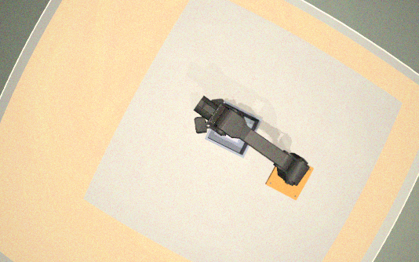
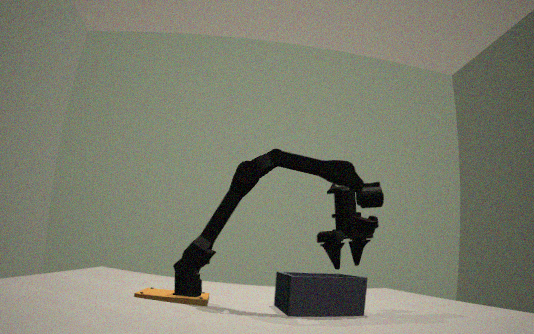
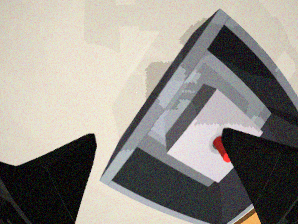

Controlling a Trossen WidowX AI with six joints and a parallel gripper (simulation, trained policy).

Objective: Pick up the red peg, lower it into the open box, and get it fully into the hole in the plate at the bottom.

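Observation:
The red peg (image 3: 220, 146) stands in the hole of the pale plate (image 3: 192, 147) at the bottom of the open box (image 1: 226, 147) (image 2: 325, 296) (image 3: 150, 172). Only a short red part shows above the plate in the wrist view, partly covered by the right finger; how deep the peg sits cannot be told exactly. My gripper (image 2: 347, 266) (image 3: 161, 138) is open and empty, its fingertips just above the level of the box's rim. The peg is hidden by the box wall in the exterior view and by the arm in the top view.
The arm's orange base plate (image 1: 288, 188) (image 2: 170, 297) stands on the pale table (image 1: 157, 169) (image 2: 240, 310), on the other side of the box from the gripper's outer finger. The box's walls rise around the plate and peg.

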